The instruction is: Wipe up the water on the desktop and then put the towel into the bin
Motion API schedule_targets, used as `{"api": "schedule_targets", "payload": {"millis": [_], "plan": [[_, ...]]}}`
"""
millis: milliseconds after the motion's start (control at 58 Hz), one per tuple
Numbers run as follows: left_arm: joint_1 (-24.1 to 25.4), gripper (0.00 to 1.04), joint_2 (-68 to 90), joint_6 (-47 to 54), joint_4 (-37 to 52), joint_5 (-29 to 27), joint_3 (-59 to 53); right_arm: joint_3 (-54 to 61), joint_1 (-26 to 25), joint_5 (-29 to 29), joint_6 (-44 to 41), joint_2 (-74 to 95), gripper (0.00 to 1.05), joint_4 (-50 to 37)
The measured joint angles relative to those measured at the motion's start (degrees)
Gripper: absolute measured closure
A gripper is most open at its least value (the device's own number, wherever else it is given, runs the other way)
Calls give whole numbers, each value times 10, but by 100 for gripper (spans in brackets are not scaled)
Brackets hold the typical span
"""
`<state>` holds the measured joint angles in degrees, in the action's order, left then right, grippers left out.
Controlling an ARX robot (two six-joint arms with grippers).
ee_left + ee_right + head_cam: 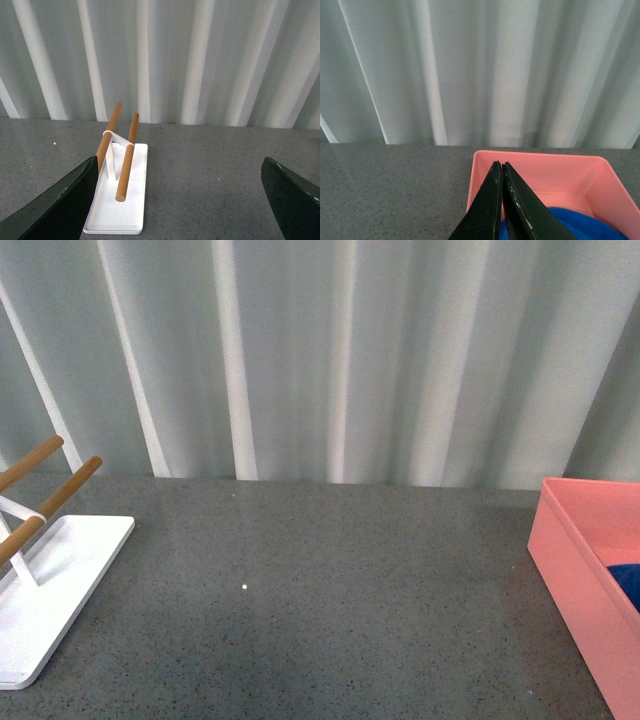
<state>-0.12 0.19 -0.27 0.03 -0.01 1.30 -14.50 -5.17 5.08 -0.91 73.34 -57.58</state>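
Note:
The grey speckled desktop (330,610) fills the front view, and neither arm shows there. The salmon-pink bin (575,570) stands at its right edge with the blue towel (628,582) lying inside. In the right wrist view the bin (540,165) is just beyond my right gripper (501,165), which is shut and empty, its tips above the bin's near wall. The towel (590,222) lies on the bin's floor below the fingers. My left gripper (180,170) is open and empty above the desktop (210,175), its two dark fingers (60,200) wide apart.
A white rack base (50,590) with wooden bars (50,502) stands at the desktop's left; it also shows in the left wrist view (120,200). A pale pleated curtain (320,350) hangs behind the desktop. A tiny white speck (245,587) lies on the desktop.

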Motion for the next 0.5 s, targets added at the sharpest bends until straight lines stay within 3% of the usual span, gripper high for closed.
{"api": "schedule_targets", "payload": {"millis": [190,293,500], "plan": [[0,7,0,0,0,0,0,58,38,-45,2,-94,101,31],[0,7,0,0,0,0,0,88,50,-46,1,-103,101,6],[0,7,0,0,0,0,0,117,50,-48,2,-194,101,71]]}}
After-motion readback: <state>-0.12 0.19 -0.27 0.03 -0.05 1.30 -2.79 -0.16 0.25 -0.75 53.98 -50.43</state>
